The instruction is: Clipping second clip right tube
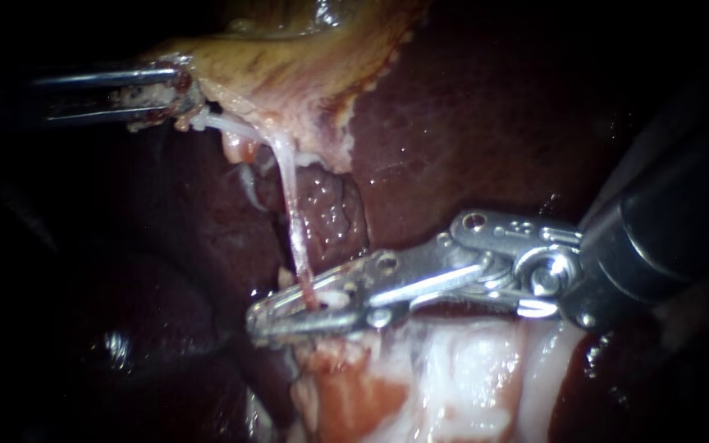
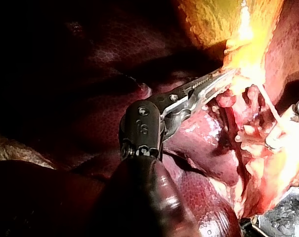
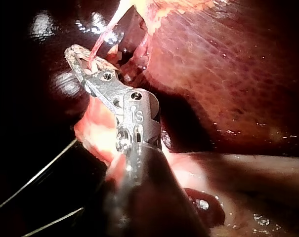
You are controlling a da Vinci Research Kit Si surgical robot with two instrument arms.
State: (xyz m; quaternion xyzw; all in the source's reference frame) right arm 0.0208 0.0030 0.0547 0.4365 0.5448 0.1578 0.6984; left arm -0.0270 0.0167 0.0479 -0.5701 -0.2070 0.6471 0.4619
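Observation:
A thin pale pink tube point(image 1: 291, 205) hangs from the yellowish gallbladder point(image 1: 289, 57) down into my right instrument point(image 1: 261, 320). That instrument's shaft comes in from the right, and its long metal jaws lie together at the tips, shut on the tube's lower end. The right wrist view shows the same: the tube point(image 3: 101, 37) enters the right instrument point(image 3: 74, 55) from ahead. My left instrument point(image 1: 180, 102) comes in from the upper left, its jaws shut on the gallbladder's edge and holding it taut. In the left wrist view its jaws point(image 2: 224, 77) reach into bright yellow tissue.
Dark red liver point(image 1: 469, 123) fills the view behind and to the right of the tube. Pale white and pink tissue point(image 1: 453, 385) lies under the right instrument. Two thin wire-like lines point(image 3: 35, 182) cross beside the right instrument's shaft in the right wrist view.

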